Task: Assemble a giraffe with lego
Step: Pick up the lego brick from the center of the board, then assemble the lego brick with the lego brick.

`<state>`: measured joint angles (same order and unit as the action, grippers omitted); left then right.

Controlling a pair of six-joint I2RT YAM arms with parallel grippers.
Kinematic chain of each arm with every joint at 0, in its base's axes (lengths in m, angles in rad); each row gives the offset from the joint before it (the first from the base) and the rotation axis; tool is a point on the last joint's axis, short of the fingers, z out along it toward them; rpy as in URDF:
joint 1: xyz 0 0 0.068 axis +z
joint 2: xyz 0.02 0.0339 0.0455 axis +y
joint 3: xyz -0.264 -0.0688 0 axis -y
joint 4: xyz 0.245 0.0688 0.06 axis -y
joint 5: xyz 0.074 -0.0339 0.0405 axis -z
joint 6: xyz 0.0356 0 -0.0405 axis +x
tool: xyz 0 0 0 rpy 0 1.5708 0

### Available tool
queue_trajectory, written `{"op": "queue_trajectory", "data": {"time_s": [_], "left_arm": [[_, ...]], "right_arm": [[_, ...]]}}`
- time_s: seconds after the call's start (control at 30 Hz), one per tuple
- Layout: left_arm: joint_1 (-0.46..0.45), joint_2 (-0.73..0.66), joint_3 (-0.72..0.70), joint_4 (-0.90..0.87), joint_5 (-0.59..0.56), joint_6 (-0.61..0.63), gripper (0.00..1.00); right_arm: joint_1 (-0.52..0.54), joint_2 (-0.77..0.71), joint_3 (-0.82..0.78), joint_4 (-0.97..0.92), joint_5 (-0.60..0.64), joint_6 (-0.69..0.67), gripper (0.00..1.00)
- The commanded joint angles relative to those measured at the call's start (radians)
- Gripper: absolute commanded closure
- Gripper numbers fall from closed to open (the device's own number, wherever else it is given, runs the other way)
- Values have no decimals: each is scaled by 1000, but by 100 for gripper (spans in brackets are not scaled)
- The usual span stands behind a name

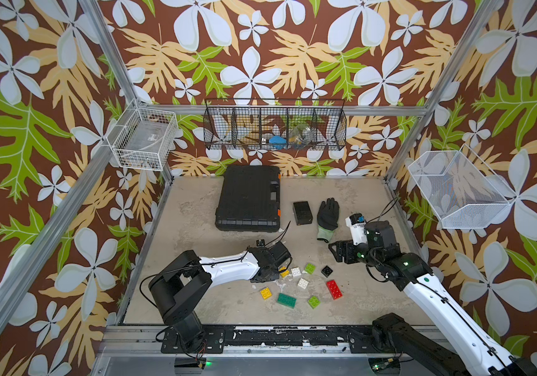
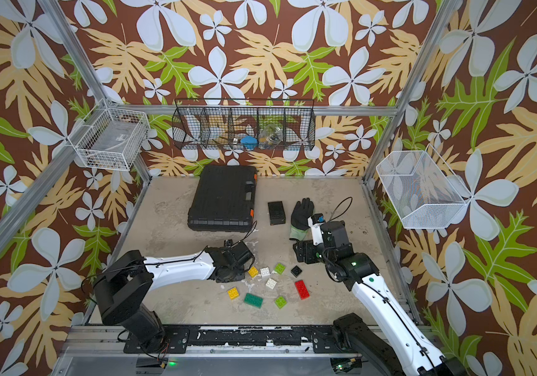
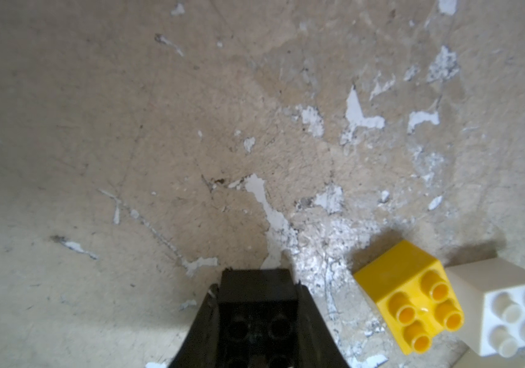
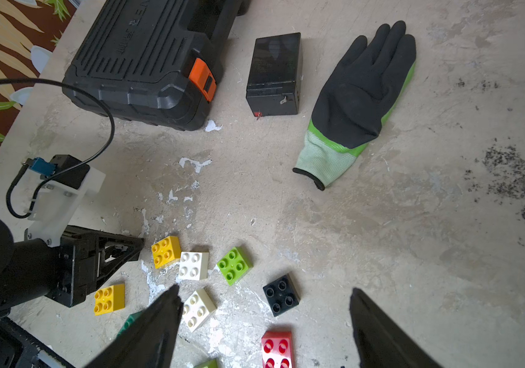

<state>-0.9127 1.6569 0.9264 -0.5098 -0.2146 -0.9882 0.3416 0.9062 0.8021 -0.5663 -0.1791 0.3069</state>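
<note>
The walls (image 1: 260, 48) are patterned in brown with white flowers and tan and green leaves, and the table (image 1: 195, 208) is shown beige, flecked with white. Yellow bricks (image 1: 265, 293), white bricks (image 1: 303, 283), lime bricks (image 1: 314, 301), a black brick (image 1: 327, 270), a dark green brick (image 1: 286, 299) and a red brick (image 1: 334, 289) are seen, and a second black brick (image 3: 258, 306) in the left wrist view. The case (image 1: 247, 198) is coloured black with an orange latch (image 4: 202, 79), the box (image 1: 302, 212) black, and the glove (image 1: 328, 211) black with a lime edge and pale green cuff.
</note>
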Motion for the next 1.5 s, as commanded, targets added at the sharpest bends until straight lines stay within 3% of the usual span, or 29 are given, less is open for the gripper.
{"op": "queue_trajectory", "data": {"time_s": [0.0, 0.07, 0.33, 0.43, 0.57, 0.73, 0.87, 0.97, 1.13, 1.3, 1.47], "left_arm": [[1, -38, 4, -71, -37, 1, 93], [-3, -108, -1, -109, -39, -10, 99], [-75, -361, -97, -194, 75, -71, 100], [-146, -368, -112, -199, 80, -53, 100], [-224, -353, -98, -199, -19, 73, 100], [-229, -342, -68, -215, -32, 230, 100], [-229, -289, -61, -243, -26, 270, 100], [-227, -243, -28, -271, -44, 201, 100], [-226, -179, 19, -271, -18, -47, 100], [-226, -136, 84, -309, -6, -86, 100], [-215, -175, 42, -266, 11, -173, 100]], "right_arm": [[-1, -4, -1, 24, -3, -5, 15], [0, -7, 2, 20, -5, -5, 15], [2, -13, 8, 11, -24, 5, 16], [1, -12, 3, 15, -34, 10, 16], [2, -12, 3, 14, -36, 11, 16], [2, -13, 3, 11, -36, 12, 16], [1, -12, 0, 13, -24, 19, 16], [0, -13, -3, 13, -19, 33, 16], [0, -10, 5, 14, -8, 42, 16], [-2, 7, 17, 13, -19, 27, 16], [-2, 4, 19, 4, -20, 11, 16]]}}
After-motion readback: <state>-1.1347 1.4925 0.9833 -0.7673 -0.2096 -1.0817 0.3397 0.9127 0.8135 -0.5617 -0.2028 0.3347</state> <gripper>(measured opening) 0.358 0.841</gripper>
